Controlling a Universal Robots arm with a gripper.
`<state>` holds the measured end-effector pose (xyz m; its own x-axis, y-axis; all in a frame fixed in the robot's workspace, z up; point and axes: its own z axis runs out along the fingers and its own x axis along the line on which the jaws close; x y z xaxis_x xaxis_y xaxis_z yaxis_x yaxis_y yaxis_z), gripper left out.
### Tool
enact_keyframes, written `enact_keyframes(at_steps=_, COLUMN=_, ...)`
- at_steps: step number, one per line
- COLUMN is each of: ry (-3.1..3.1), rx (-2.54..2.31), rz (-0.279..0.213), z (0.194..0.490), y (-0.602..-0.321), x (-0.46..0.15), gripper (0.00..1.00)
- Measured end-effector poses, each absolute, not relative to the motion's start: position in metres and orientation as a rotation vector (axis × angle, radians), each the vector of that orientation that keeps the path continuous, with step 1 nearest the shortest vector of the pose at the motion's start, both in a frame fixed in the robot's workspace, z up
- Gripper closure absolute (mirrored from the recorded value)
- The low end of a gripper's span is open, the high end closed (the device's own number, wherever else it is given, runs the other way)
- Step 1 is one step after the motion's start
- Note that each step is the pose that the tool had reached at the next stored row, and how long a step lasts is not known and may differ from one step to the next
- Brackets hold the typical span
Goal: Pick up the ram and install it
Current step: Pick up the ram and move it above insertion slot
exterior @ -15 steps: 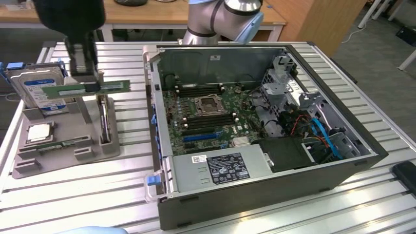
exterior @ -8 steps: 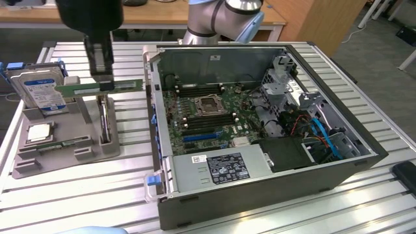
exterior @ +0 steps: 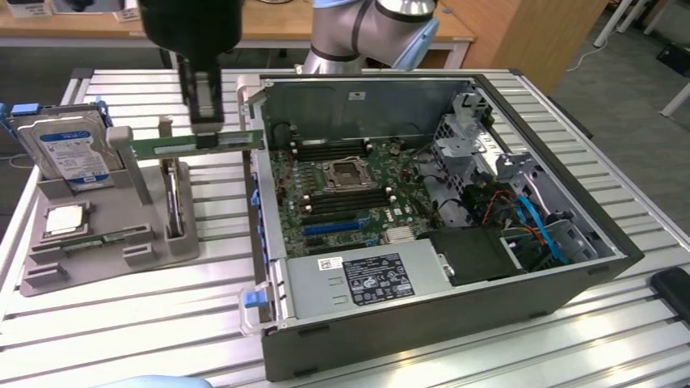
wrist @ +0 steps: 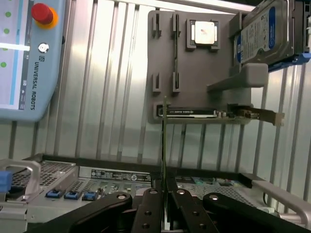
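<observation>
Slatted metal table (exterior: pixel 129 323) carries a grey holder (exterior: pixel 161 246); in it the hard drive (exterior: pixel 70 149) stands upright and a processor chip (exterior: pixel 65 218) lies flat. My gripper (exterior: pixel 210 133) is clenched on the ram (exterior: pixel 161 146), which I hold level in the air above the holder, just beside the open computer case (exterior: pixel 431 331).

A: What's hidden on the ram (exterior: pixel 161 148)?
B: Its middle, behind the hand (exterior: pixel 207 133). The wrist view catches it edge-on, so its chips can't be seen.
A: The hard drive (wrist: pixel 265 29)?
B: Cut off by the frame's edge.
</observation>
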<state>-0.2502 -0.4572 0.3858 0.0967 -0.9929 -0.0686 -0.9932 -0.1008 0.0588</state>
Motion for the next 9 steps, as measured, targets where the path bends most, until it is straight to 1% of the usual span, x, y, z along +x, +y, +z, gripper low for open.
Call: enact_keyframes(at_steps=9, ry=2.103, rx=-2.323, rz=0.145, z=0.386, y=-0.457, x=-0.215, gripper=0.87)
